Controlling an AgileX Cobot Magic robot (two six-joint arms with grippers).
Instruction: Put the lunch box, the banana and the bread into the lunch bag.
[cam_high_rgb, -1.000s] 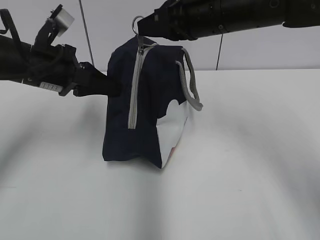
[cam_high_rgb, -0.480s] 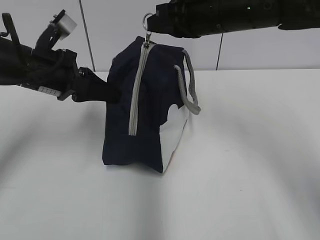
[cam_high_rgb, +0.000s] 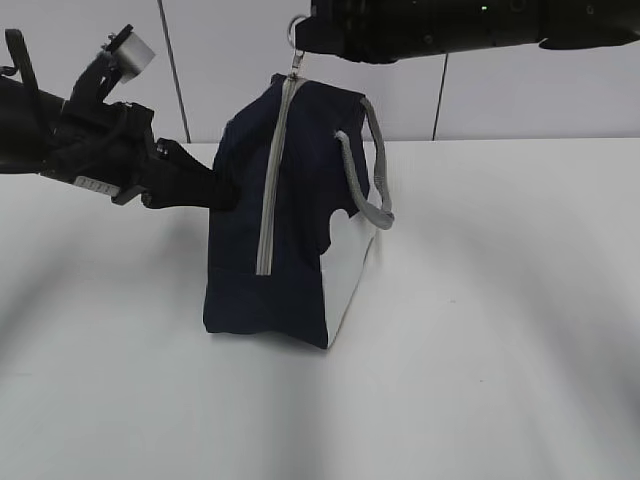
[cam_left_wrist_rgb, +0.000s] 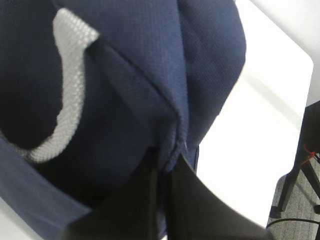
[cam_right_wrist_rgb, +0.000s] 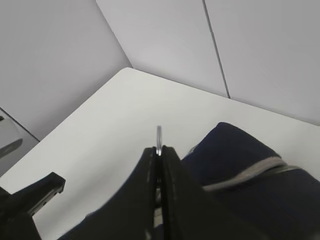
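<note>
The navy lunch bag (cam_high_rgb: 290, 200) stands upright on the white table, its grey zipper (cam_high_rgb: 267, 190) running down the side that faces the exterior view and a grey strap handle (cam_high_rgb: 372, 170) hanging on its right. My right gripper (cam_high_rgb: 303, 35) is above the bag, shut on the zipper's ring pull (cam_high_rgb: 296, 28). The right wrist view shows that ring (cam_right_wrist_rgb: 159, 134) pinched between the fingertips of the right gripper (cam_right_wrist_rgb: 159, 149). My left gripper (cam_high_rgb: 222, 188) is shut on a fold of the bag's fabric (cam_left_wrist_rgb: 175, 135) at the bag's left side. The lunch box, banana and bread are out of view.
White table (cam_high_rgb: 480, 320) spreads around the bag, with a pale panelled wall (cam_high_rgb: 500, 100) behind. In the left wrist view the table's edge (cam_left_wrist_rgb: 300, 55) lies to the right, with a dark stand leg (cam_left_wrist_rgb: 292, 185) on the floor beyond it.
My right gripper has moved right with the ring pull. The bag's top has risen and the zipper line has straightened. The left gripper keeps its hold.
</note>
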